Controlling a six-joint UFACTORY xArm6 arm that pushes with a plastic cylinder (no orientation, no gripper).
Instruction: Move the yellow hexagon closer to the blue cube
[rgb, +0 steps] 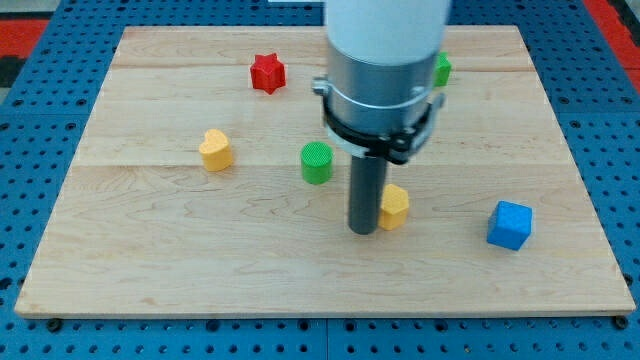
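Note:
A yellow hexagon (395, 206) lies on the wooden board just right of the middle. A blue cube (510, 224) sits to its right, near the board's lower right, with a gap between them. My tip (362, 229) rests on the board touching the hexagon's left side. The dark rod rises from the tip into the grey arm body, which hides part of the board's top middle.
A green cylinder (316, 162) stands left of the rod. A yellow heart-shaped block (215, 150) lies at the left. A red star (267, 73) is at the top left. A green block (441, 69) peeks out behind the arm at the top right.

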